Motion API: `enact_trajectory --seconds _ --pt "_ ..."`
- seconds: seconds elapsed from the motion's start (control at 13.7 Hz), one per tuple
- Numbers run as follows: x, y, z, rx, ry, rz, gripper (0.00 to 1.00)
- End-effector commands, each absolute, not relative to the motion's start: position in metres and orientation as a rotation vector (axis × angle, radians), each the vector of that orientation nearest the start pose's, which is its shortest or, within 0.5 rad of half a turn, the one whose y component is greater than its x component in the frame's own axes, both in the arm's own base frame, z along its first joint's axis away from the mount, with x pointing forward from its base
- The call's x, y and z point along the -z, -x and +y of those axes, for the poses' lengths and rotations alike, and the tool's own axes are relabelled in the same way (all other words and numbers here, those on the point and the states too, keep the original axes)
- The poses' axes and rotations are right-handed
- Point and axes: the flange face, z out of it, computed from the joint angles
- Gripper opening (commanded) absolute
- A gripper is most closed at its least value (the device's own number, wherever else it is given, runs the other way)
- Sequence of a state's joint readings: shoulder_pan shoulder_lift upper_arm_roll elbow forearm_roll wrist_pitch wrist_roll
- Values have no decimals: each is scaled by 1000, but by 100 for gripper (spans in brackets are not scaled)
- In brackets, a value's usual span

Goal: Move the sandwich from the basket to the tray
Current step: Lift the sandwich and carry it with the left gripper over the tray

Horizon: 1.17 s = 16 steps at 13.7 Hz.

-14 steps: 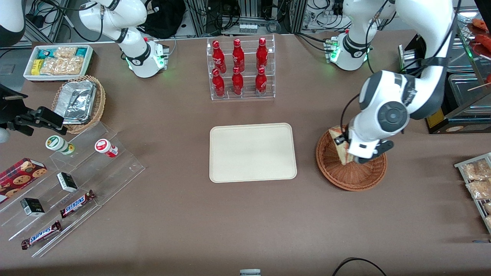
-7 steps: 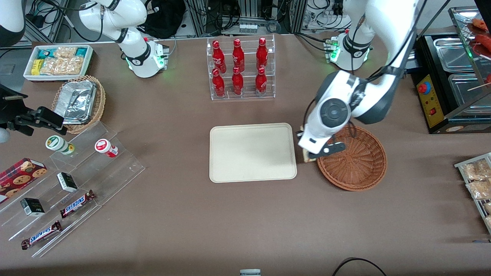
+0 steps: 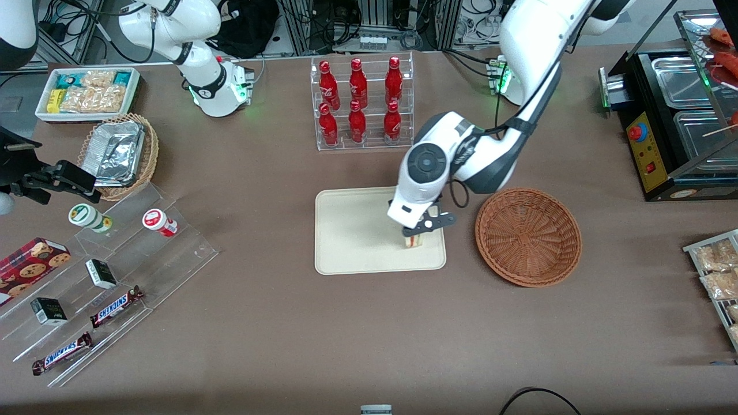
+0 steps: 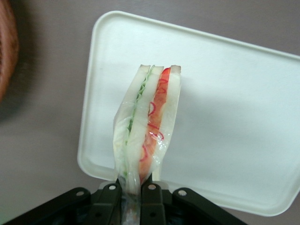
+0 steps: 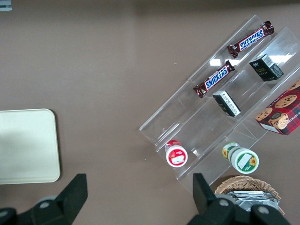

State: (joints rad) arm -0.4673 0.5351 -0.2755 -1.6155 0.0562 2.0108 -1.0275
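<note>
The left arm's gripper [image 3: 416, 232] hangs over the cream-beige tray [image 3: 351, 242], above the tray's end nearest the basket [image 3: 528, 236]. Its jaws are clenched on the sandwich [image 3: 414, 241], drawn in close with only the wedge's thickness between them. In the left wrist view the two black fingers [image 4: 111, 199] pinch one end of the sandwich [image 4: 147, 124], and the rest of the wedge juts out from them over the tray [image 4: 234, 112]. The wedge is wrapped in clear film, with its cut edge facing the camera: pale bread layers, a green line of filling on one side and red filling on the other. Whether the sandwich touches the tray floor cannot be told from either view.

The reddish-brown wicker basket sits on the bench just beside the tray, toward the working arm's end, and holds nothing. A clear rack of red bottles [image 3: 361, 104] stands farther from the front camera than the tray.
</note>
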Motion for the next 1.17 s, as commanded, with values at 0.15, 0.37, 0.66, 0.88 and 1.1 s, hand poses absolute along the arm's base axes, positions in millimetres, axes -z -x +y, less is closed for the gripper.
enact_trajectory --seconds 0.15,0.37,0.66,0.88,1.1 --pt "-286 -518 -484 -56 3013 -555 3" --pt "-269 -505 -506 -38 3044 -545 3" --pt "-256 -499 -520 -46 3056 -525 4" --pt "-252 -497 -521 -56 3056 -519 10" --pt "-255 -495 -522 -54 3059 -515 100"
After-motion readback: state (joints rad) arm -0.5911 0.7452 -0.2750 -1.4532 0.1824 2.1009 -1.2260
